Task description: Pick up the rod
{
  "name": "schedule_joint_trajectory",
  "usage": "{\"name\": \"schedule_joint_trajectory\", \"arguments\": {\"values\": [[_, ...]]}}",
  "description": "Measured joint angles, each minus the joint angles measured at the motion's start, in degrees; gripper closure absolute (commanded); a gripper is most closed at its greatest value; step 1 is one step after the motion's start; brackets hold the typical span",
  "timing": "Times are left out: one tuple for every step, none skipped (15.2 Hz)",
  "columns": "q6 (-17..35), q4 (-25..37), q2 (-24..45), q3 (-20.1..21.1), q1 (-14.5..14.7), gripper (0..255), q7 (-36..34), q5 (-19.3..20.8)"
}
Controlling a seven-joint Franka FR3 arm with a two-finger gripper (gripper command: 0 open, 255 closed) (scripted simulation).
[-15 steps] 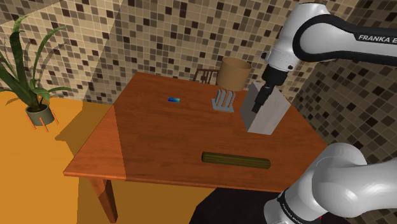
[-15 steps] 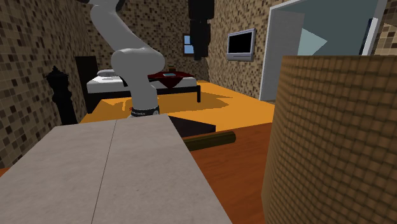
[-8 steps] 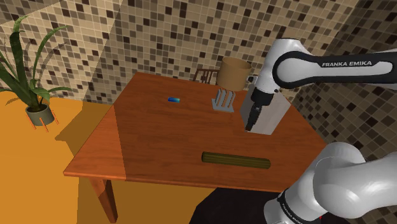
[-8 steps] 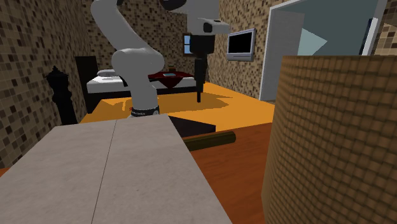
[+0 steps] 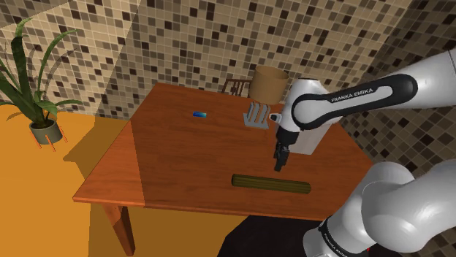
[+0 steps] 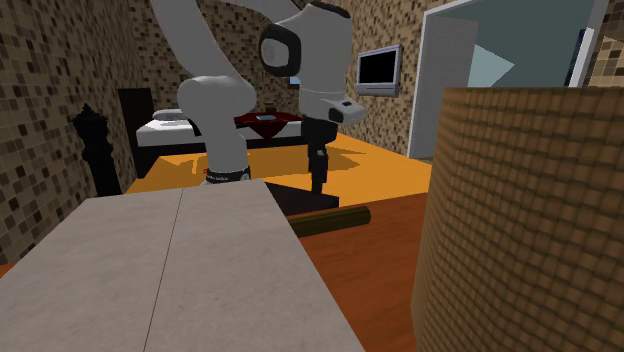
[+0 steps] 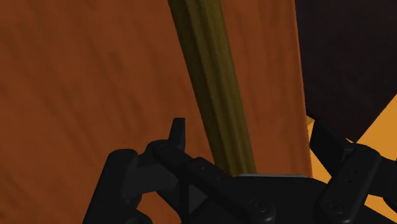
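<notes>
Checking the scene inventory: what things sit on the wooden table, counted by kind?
rod: 1
grey box: 1
tan cylindrical container: 1
grey pronged rack: 1
small blue object: 1
Total: 5

You can read one label: "FRANKA EMIKA", in white letters on the dark band of the arm's forearm link (image 5: 354,96).
</notes>
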State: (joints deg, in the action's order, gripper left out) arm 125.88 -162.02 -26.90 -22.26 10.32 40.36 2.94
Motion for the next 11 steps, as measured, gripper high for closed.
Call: {"name": "schedule_joint_trajectory", "arguments": {"values": [[2.33, -0.47, 2.50, -1.21, 0.60, 0, 2.30, -0.30], [4.27, -0.75, 4.79, -2.25, 1.33, 0, 4.60, -0.81], [6.27, -1.13, 7.07, -2.99, 2.39, 0, 6.64, -1.73], [8.53, -1.61, 9.58, -4.07, 3.20, 0, 9.20, -2.62], [10.40, -1.88, 11.88, -4.75, 4.36, 0, 11.54, -3.93], [11.62, -2.07, 13.38, -5.09, 5.11, 0, 13.05, -4.88], [13.05, -1.95, 15.26, -5.44, 5.95, 0, 14.41, -6.16], [13.82, -1.92, 16.25, -5.69, 6.28, 0, 15.29, -6.84], [14.71, -1.74, 17.49, -5.87, 6.78, 0, 16.14, -7.84], [15.94, -1.69, 19.01, -6.11, 7.31, 0, 17.25, -9.11], [17.05, -1.76, 20.23, -6.23, 7.77, 0, 18.18, -10.29]]}}
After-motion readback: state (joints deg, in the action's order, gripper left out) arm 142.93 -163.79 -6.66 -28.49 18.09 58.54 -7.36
